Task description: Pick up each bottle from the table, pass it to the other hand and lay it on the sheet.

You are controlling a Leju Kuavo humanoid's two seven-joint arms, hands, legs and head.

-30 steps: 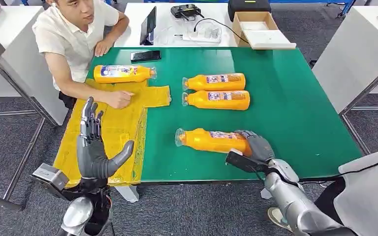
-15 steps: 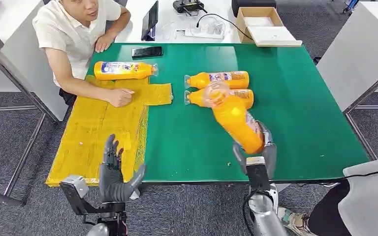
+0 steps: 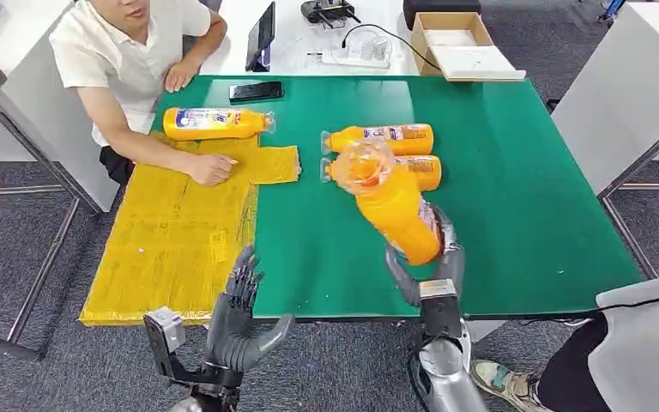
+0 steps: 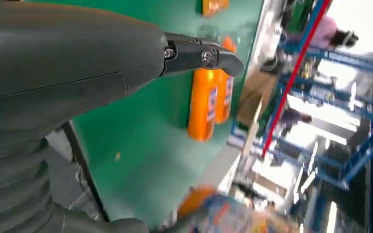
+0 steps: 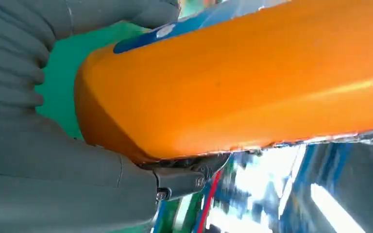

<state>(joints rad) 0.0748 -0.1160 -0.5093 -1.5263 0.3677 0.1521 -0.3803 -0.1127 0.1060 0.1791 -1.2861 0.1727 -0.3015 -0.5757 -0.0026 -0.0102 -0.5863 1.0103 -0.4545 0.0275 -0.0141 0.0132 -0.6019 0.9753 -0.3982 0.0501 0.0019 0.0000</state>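
My right hand (image 3: 433, 270) grips the base of an orange bottle (image 3: 388, 202) and holds it raised above the green table (image 3: 523, 189), its clear cap end tilted up and away. That same bottle (image 5: 252, 82) is seen close in the right wrist view. My left hand (image 3: 238, 319) is open, fingers spread, at the table's near edge beside the yellow sheet (image 3: 172, 232). Two more orange bottles (image 3: 382, 139) lie side by side mid-table, also in the left wrist view (image 4: 209, 92). Another bottle (image 3: 214, 123) lies at the sheet's far end.
A person sits at the far left with a hand (image 3: 210, 170) resting on the sheet. A black phone (image 3: 256, 91) lies at the table's far edge. Behind it a white table carries a cardboard box (image 3: 459, 45) and cables.
My right hand has lifted the bottle off the table and swung it upright toward the middle. My left hand has dropped and moved right, from over the sheet to the table's near edge.
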